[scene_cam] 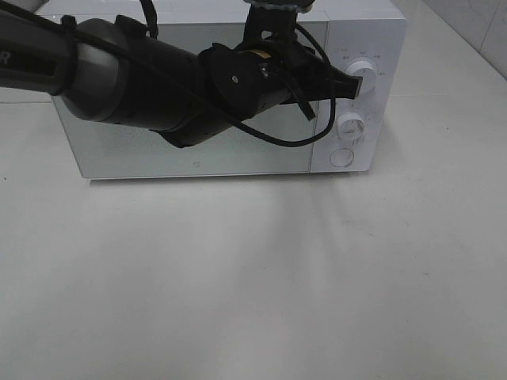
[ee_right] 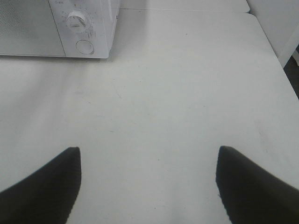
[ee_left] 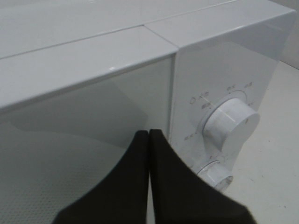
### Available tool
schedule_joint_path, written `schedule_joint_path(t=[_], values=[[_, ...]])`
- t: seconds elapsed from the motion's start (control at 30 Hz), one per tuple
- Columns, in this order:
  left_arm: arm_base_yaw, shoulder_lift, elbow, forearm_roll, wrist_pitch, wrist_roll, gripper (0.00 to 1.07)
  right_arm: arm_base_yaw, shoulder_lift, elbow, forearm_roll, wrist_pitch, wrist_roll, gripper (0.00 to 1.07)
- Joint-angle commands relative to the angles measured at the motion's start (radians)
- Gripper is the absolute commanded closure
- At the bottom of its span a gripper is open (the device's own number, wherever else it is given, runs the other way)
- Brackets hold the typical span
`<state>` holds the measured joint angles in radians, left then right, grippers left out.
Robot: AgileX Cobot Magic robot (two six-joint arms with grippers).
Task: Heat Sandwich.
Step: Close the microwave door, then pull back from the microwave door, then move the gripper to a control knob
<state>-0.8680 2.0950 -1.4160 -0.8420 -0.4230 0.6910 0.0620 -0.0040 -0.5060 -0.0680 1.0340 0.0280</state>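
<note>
No view shows the sandwich. The white microwave (scene_cam: 198,154) stands at the back of the table with its door (ee_left: 70,154) closed. My left arm reaches across the front of the door. My left gripper (scene_cam: 352,85) (ee_left: 148,133) is shut with nothing between its fingers, its tips just beside the upper knob (scene_cam: 367,73) (ee_left: 231,123); I cannot tell if they touch it. My right gripper (ee_right: 148,150) shows only in the right wrist view, open and empty above the bare table, well away from the microwave (ee_right: 88,18).
Below the upper knob sit a lower knob (scene_cam: 351,124) (ee_left: 216,177) (ee_right: 76,19) and a round door button (scene_cam: 341,157) (ee_right: 84,46). The white table (scene_cam: 253,277) stretches in front of the microwave, and its right edge (ee_right: 280,65) shows in the right wrist view.
</note>
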Motion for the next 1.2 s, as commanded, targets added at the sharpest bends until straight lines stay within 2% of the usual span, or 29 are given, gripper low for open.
schedule_joint_path(t=[0.03,0.5,0.6,0.7,0.77,0.83,0.87,0.93,0.97,1.03,1.2], values=[[-0.020,-0.038,0.042,-0.018,-0.052,-0.001,1.07,-0.008,-0.027,0.003,0.000,-0.006,0.004,0.31],[-0.096,-0.153,0.196,-0.024,-0.028,0.007,1.07,-0.008,-0.027,0.003,0.000,-0.006,0.004,0.31],[-0.099,-0.182,0.230,-0.025,0.030,0.007,1.07,-0.008,-0.027,0.003,0.000,-0.006,0.004,0.31],[-0.099,-0.217,0.254,-0.027,0.192,0.007,1.05,-0.008,-0.027,0.003,0.000,-0.006,0.004,0.31],[-0.099,-0.222,0.258,-0.027,0.224,0.007,1.03,-0.008,-0.027,0.003,0.000,-0.006,0.004,0.31],[-0.098,-0.236,0.266,-0.025,0.307,0.007,0.89,-0.008,-0.027,0.003,0.000,-0.006,0.004,0.31],[-0.089,-0.247,0.269,-0.024,0.387,0.000,0.62,-0.008,-0.027,0.003,0.000,-0.006,0.004,0.31],[-0.078,-0.253,0.273,-0.025,0.460,-0.021,0.29,-0.008,-0.027,0.003,0.000,-0.006,0.004,0.31],[-0.078,-0.253,0.273,-0.025,0.460,-0.021,0.29,-0.008,-0.027,0.003,0.000,-0.006,0.004,0.31],[-0.072,-0.260,0.274,-0.018,0.517,-0.029,0.03,-0.008,-0.027,0.003,0.000,-0.006,0.004,0.31],[-0.034,-0.285,0.274,0.075,0.725,-0.028,0.04,-0.008,-0.027,0.003,0.000,-0.006,0.004,0.31]])
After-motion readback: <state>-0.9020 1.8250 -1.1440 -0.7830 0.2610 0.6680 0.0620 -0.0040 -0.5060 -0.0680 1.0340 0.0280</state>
